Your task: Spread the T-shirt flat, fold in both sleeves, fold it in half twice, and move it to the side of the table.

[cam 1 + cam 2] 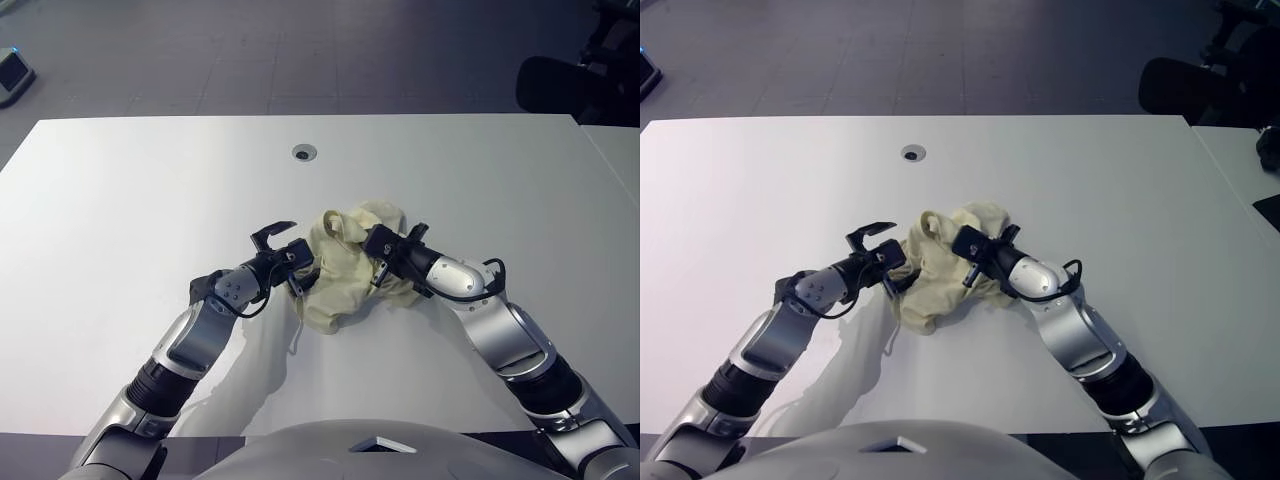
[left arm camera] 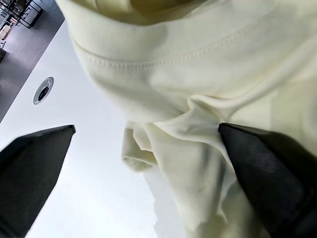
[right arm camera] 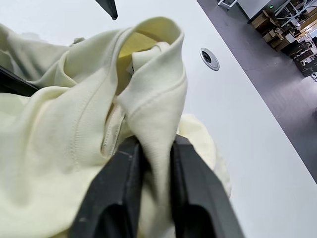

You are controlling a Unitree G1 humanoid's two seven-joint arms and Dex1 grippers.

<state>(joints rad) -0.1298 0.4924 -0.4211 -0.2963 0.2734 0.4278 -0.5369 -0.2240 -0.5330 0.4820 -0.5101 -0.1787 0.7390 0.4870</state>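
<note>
The T-shirt (image 1: 345,275), pale yellow, lies crumpled in a heap on the white surface (image 1: 140,200), near the middle and toward the robot's side. Its bulk runs on a diagonal from near-left to far-right, and nothing of it is spread yet. It sits between the two arms. The right gripper (image 3: 153,148) is at the heap's right flank, clamped on a stitched fold of cloth that stands up between its fingers. The left gripper (image 1: 285,258) is at the heap's left edge with its jaws wide apart, so the cloth lies to its right and just ahead of it. The coming move, as I judge it, turns on the left gripper finding an edge on its own side, so the two arms can draw the heap apart. The head views hide the right gripper's hold behind the arm, while the right wrist view shows the pinched hem plainly. The left wrist view shows one finger (image 2: 267,173) against the cloth and the other over bare surface, with a round cable hole (image 2: 43,90) well beyond.
</note>
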